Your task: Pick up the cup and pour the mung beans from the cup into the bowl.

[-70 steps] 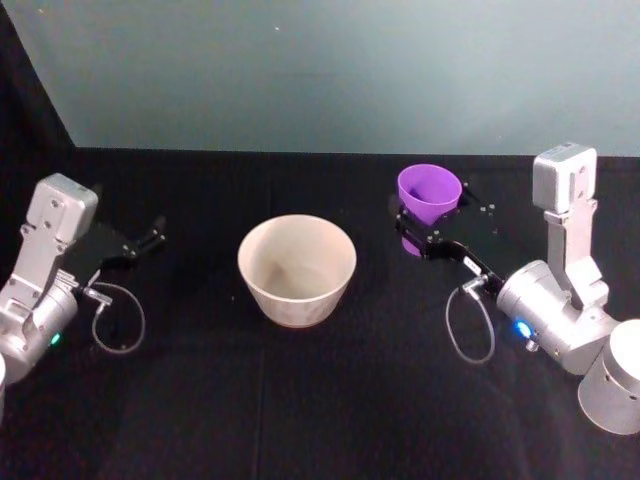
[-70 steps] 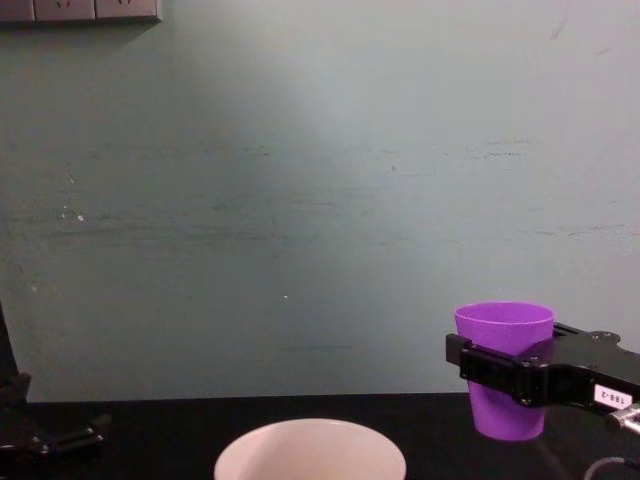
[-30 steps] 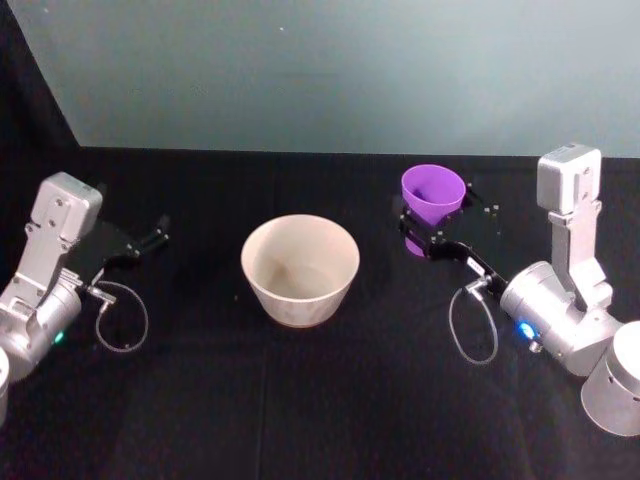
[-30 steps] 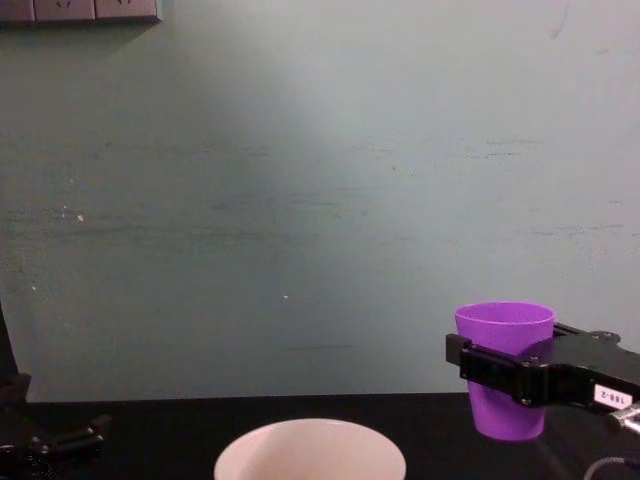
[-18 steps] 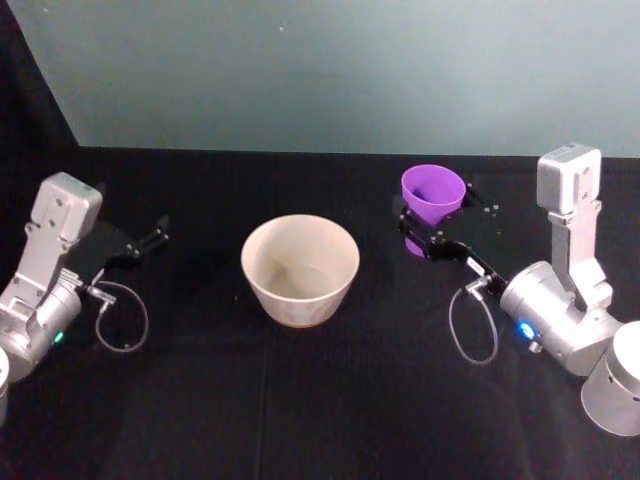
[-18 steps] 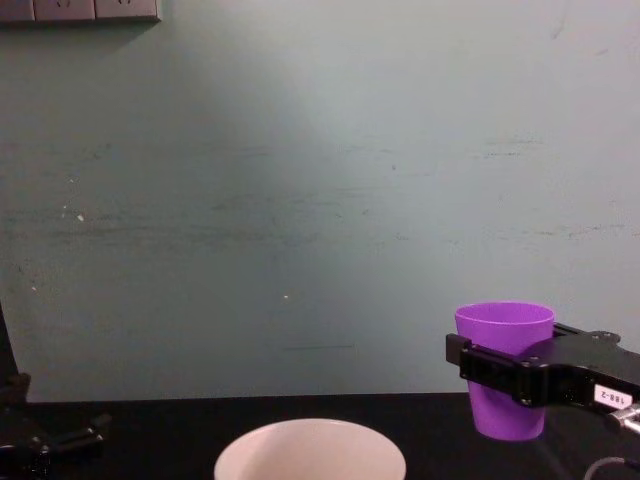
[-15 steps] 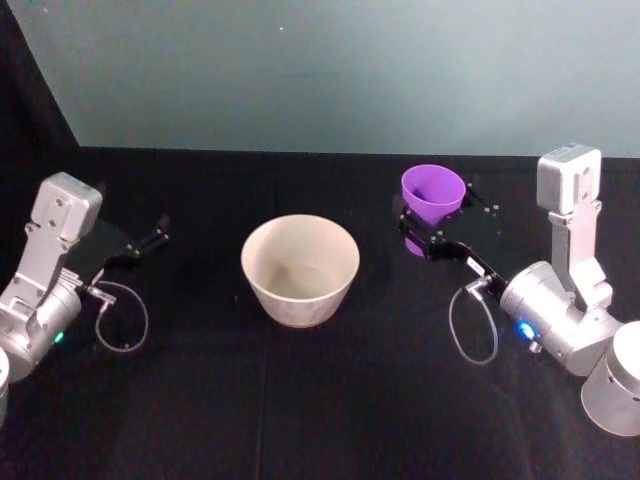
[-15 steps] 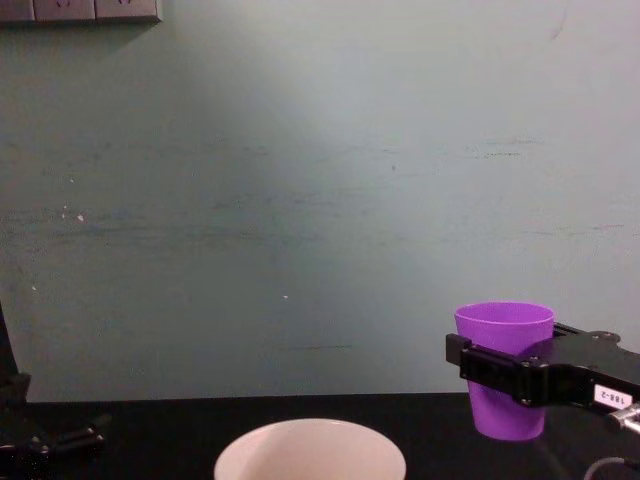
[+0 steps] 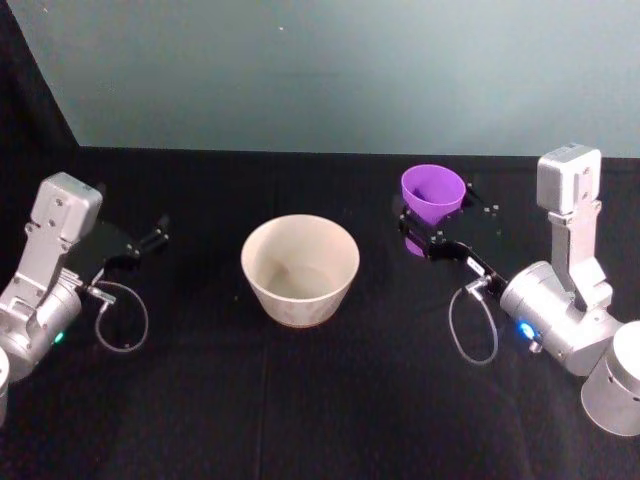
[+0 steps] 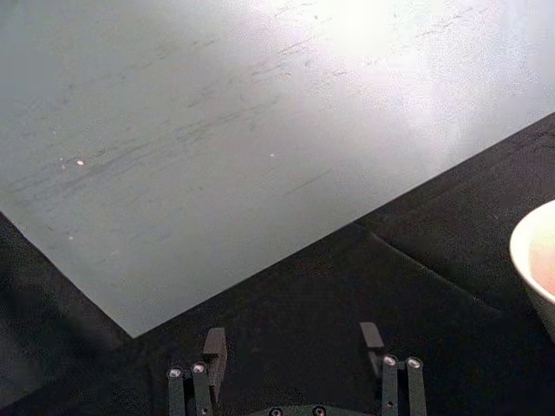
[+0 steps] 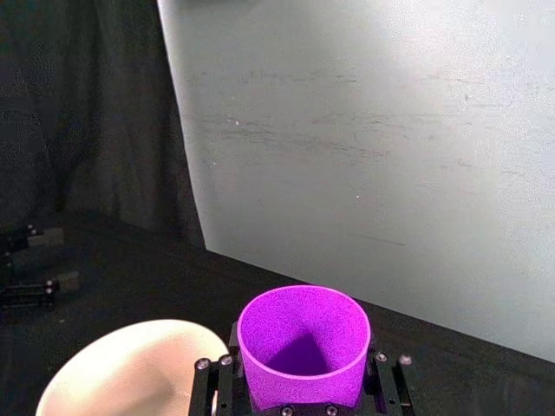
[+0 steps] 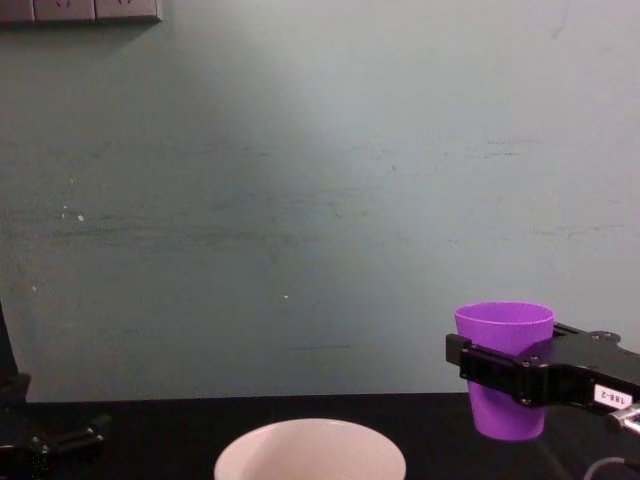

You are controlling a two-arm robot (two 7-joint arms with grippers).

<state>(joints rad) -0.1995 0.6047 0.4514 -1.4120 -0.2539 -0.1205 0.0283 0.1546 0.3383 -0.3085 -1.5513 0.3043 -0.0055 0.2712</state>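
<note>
The purple cup [image 9: 432, 190] is held upright to the right of the bowl [image 9: 299, 268], with my right gripper [image 9: 432, 218] shut on its wall. In the right wrist view the cup [image 11: 303, 340] sits between the black fingers [image 11: 384, 374], and its inside shows plain purple down to a shadowed bottom. The mung beans are out of view. The chest view has the cup [image 12: 505, 340] up in the air, higher than the white bowl's rim [image 12: 310, 440], and the right gripper [image 12: 505, 375] clasps its middle. My left gripper [image 9: 152, 240] rests open far to the bowl's left, holding nothing.
A black cloth [image 9: 320, 400] covers the table, and a pale teal wall [image 9: 330, 70] closes off the back. A black curtain [image 11: 87, 130] hangs at the left. The left wrist view has the open left gripper [image 10: 293, 342] pointing at the wall, with the bowl's edge [image 10: 533, 260] beside it.
</note>
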